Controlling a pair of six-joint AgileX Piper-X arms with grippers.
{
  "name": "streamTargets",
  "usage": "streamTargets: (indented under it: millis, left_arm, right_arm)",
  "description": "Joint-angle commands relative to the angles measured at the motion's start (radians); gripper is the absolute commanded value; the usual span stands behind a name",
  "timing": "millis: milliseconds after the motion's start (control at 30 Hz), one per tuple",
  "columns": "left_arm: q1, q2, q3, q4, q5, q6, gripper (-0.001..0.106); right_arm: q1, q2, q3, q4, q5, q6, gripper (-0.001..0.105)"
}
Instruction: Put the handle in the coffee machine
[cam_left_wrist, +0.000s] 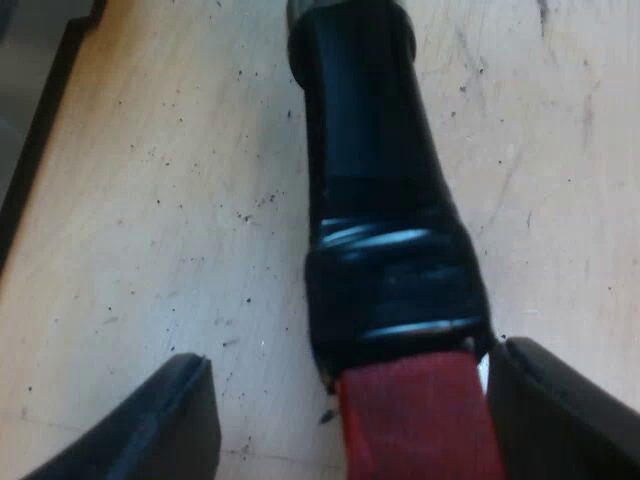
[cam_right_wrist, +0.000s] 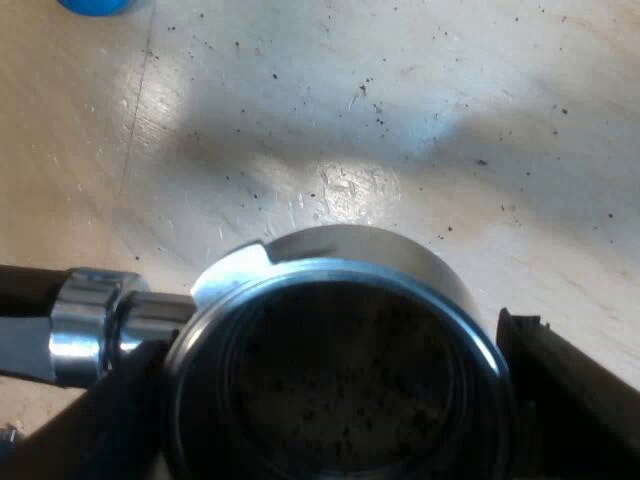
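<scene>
My left gripper (cam_left_wrist: 350, 365) shows me only its fingertips (cam_left_wrist: 170, 420); everything behind them runs off the frame's edge. The handle (cam_left_wrist: 375, 170) between them is cut at both ends: its red end (cam_left_wrist: 415, 425) slides out of frame, and the far end is clipped too. Does the nearer fingertip touch the red? I can't tell. In the right wrist view, the holder (cam_right_wrist: 340, 260) loses its near rim to the frame edge. The basket's inside is dark and blurred. A blue thing (cam_right_wrist: 95, 5) shows as a mere sliver, and I can't name it.
</scene>
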Motion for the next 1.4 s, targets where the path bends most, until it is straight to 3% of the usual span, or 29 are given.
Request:
streamTargets:
  millis: [33,433,567,667,767,967,1033,1200,1400]
  left_arm:
    - [0.002,-0.004,-0.003,0.007,0.011,-0.001,0.058]
    - [0.002,-0.004,-0.003,-0.002,0.009,-0.001,0.019]
    - [0.002,-0.004,-0.003,-0.002,0.014,0.001,0.000]
    - [0.002,-0.004,-0.003,-0.002,0.024,0.001,0.000]
    - [0.002,-0.004,-0.003,-0.002,0.049,0.001,0.000]
    - [0.002,-0.004,-0.003,0.004,0.075,0.001,0.000]
    - [0.002,-0.004,-0.003,0.007,0.075,0.001,0.000]
    - [0.002,-0.004,-0.003,0.006,0.097,0.001,0.000]
    - [0.010,-0.004,-0.003,0.006,0.105,0.001,0.000]
  right_arm:
    - [0.000,-0.019,-0.007,-0.006,-0.027,-0.007,0.000]
    - [0.000,-0.019,-0.007,-0.009,-0.027,-0.007,0.000]
    - [0.000,-0.019,-0.007,-0.012,-0.022,-0.007,0.000]
    - [0.000,-0.019,-0.007,-0.015,-0.019,-0.007,0.000]
    - [0.000,-0.019,-0.007,-0.024,-0.019,-0.007,0.012]
    - [0.000,-0.019,-0.007,-0.053,0.011,-0.017,0.082]
    - [0.000,-0.019,-0.007,-0.053,0.011,-0.019,0.089]
    - [0.000,-0.019,-0.007,-0.053,0.023,-0.016,0.089]
    - [0.000,-0.043,-0.007,-0.053,0.114,-0.014,0.088]
